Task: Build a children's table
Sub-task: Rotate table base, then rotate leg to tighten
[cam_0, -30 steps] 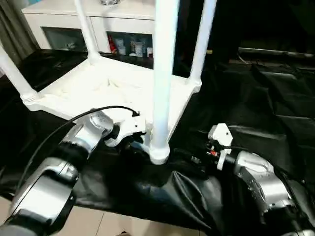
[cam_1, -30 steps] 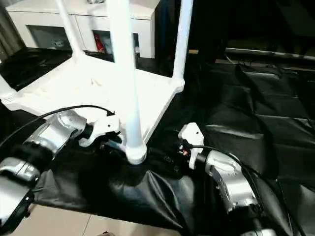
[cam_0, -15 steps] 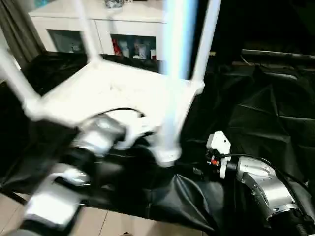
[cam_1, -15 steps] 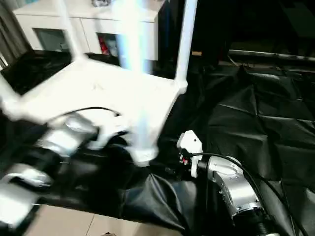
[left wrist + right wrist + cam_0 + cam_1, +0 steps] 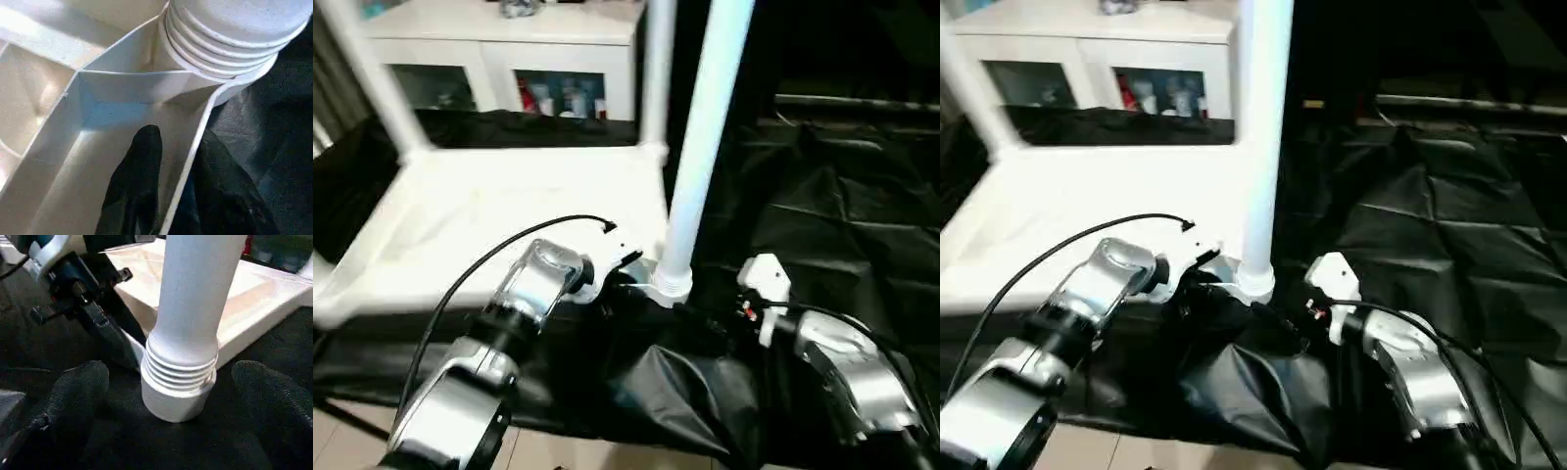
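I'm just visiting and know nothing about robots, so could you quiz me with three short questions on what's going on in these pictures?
1. True or false: the children's table lies upside down, legs pointing up.
2. What does the left gripper have between its fingers? A) a leg B) the tabletop's edge wall C) the black cloth
3. Fill in: the right gripper's fingers stand wide apart on either side of the nearest ____.

Key:
1. True: the ribbed underside faces up.
2. B: one finger sits inside the rim, the other outside it.
3. Leg, at its ribbed base in the corner socket.
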Robot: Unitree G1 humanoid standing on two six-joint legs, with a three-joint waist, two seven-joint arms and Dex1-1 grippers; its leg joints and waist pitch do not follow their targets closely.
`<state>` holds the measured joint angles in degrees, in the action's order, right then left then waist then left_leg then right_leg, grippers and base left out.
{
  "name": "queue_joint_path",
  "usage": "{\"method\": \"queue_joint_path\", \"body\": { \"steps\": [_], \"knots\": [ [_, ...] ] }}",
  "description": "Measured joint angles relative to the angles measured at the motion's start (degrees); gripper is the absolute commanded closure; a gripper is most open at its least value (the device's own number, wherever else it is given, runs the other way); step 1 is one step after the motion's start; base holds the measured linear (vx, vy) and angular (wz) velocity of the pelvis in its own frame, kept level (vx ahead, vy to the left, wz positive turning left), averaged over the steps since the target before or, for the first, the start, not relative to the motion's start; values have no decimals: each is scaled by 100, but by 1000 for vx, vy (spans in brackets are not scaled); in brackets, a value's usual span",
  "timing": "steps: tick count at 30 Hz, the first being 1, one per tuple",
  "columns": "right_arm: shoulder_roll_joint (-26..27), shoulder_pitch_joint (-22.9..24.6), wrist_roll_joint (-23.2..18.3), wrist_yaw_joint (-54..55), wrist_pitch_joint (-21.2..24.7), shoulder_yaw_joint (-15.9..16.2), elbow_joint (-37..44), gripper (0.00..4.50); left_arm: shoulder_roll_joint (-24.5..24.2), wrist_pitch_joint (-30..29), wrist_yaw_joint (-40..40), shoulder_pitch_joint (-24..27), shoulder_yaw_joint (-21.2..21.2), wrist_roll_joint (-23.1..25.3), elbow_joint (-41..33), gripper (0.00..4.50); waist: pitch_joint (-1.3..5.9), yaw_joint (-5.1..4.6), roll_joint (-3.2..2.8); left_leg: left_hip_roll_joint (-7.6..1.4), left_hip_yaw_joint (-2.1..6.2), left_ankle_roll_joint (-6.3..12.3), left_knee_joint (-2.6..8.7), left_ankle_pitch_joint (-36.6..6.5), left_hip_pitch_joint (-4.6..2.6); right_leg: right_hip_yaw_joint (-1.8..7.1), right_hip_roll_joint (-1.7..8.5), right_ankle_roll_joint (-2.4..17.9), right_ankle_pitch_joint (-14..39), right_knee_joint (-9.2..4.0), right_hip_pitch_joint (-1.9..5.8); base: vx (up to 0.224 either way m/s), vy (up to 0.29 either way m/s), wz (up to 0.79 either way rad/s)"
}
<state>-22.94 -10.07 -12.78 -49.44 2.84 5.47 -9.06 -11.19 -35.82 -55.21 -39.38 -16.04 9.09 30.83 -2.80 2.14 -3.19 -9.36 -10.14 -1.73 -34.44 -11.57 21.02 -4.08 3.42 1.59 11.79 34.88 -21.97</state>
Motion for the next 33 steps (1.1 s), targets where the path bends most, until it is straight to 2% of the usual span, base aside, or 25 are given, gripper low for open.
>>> {"method": "queue_joint_path", "body": {
  "steps": [4,5,6,10,11,17,22,33],
  "knots": [
    [-152,81,-181,-146,301,-63,373,0,-343,-76,-367,466,-73,-148,-820,378,-10,-20,8,-8,1,0,12,1,1,-6,-6,-5,5,0,-6,0,0,0],
    [-202,90,-228,-185,362,-62,444,0,-480,69,-527,600,-114,-177,-1013,328,-12,-16,10,-8,2,0,15,1,4,-7,-6,-6,7,0,-9,0,0,0],
    [-274,90,-253,-244,437,-58,500,0,-640,202,-727,698,-173,-221,-1211,316,-15,5,11,-10,6,-2,16,2,4,-12,-7,-8,10,0,-13,0,0,0],
    [-356,68,-268,-415,544,-23,734,0,-824,312,-1009,780,-160,-462,-1782,316,-18,87,16,-8,6,-1,5,1,16,-9,-4,-6,9,0,-30,0,0,0],
    [-370,74,-268,-433,558,5,773,0,-886,363,-1059,778,-113,-515,-1868,277,-18,99,17,-7,4,-1,5,1,14,-8,-3,-7,9,-1,-30,0,0,0],
    [-492,270,-347,-549,808,85,1013,0,-1091,1007,-1169,781,-24,-657,-1792,277,-24,135,26,-7,4,-3,5,2,13,-8,-3,-7,9,0,-28,0,0,0],
    [-494,310,-358,-603,839,152,1064,0,-1346,1303,-1485,753,-136,-697,-1636,277,-23,105,24,-7,4,-4,5,2,10,-7,-4,-8,9,4,-28,0,0,0],
    [-489,233,-337,-549,846,153,1064,0,-1345,1887,-1424,716,-366,-514,-823,277,-21,123,21,-7,4,-5,4,2,9,-7,-4,-7,9,7,-27,0,0,0]
  ]
}}
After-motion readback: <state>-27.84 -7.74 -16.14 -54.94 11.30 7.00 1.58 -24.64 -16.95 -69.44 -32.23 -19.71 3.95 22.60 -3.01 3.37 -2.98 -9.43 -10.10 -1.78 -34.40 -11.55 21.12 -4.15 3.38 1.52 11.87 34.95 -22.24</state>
